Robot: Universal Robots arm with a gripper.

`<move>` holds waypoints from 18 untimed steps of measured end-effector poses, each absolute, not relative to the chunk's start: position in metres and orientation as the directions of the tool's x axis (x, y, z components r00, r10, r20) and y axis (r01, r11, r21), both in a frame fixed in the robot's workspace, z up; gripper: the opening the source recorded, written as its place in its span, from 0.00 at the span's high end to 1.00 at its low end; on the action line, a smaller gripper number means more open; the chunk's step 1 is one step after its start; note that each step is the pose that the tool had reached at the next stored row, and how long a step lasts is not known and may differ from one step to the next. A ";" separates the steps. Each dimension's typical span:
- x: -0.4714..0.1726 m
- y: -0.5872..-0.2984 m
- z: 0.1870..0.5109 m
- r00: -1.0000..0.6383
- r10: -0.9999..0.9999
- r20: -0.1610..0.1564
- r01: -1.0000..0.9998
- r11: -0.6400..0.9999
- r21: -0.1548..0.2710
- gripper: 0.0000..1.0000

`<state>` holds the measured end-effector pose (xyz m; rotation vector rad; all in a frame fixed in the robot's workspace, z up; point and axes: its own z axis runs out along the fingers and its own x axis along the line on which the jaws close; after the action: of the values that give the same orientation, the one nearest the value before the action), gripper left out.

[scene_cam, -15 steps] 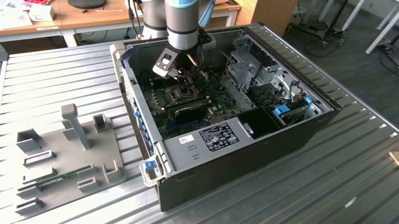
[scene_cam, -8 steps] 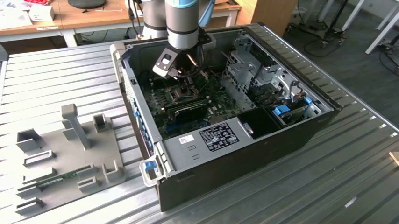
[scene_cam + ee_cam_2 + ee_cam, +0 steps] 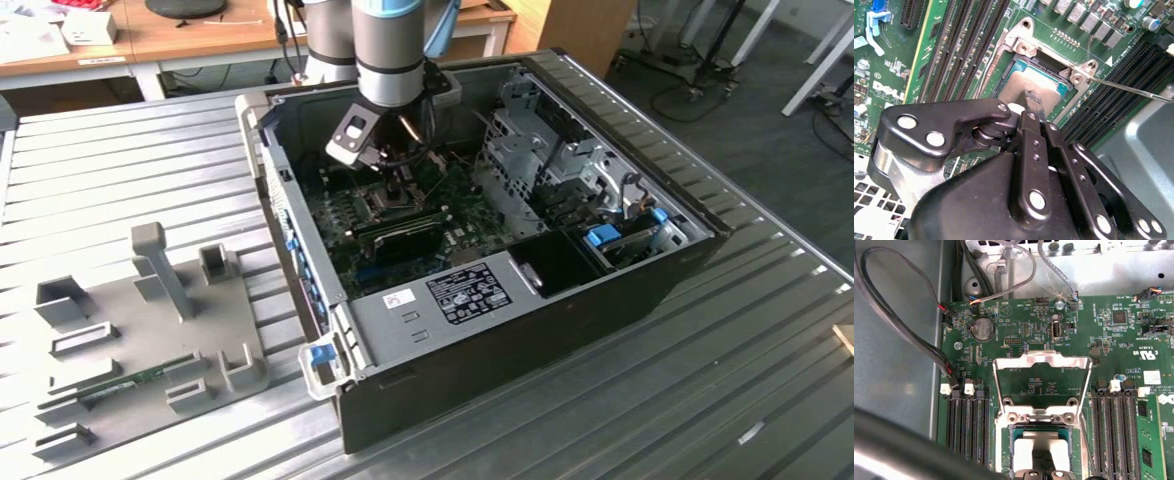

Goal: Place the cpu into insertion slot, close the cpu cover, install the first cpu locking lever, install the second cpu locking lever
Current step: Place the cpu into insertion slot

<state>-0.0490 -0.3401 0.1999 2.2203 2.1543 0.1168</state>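
Exterior view: gripper point(image 3: 396, 183) down inside the open computer case point(image 3: 400, 345) on the tabletop point(image 3: 747, 340), what's under it blocked by the arm point(image 3: 387, 50). Second wrist view: fingers point(image 3: 1026, 147) pulled together, nothing between them, tips on top of the cpu point(image 3: 1021, 86), which lies in the insertion slot point(image 3: 1044, 61), near half hidden behind the gripper. First wrist view: cpu cover point(image 3: 1041, 358) hinged up open, cpu partly cut off

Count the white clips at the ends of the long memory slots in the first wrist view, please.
4 white clips: two on the coin battery's side of the open cpu cover, two on the opposite side; others may be hidden.
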 end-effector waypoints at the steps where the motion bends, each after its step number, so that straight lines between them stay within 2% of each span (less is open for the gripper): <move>1: -0.049 -0.340 0.199 0.029 0.999 0.022 0.996 -0.031 0.085 0.90; 18: -0.049 -0.340 0.200 0.029 0.999 0.024 0.996 -0.031 0.087 0.90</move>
<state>-0.0488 -0.3397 0.2003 2.2209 2.1543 0.1207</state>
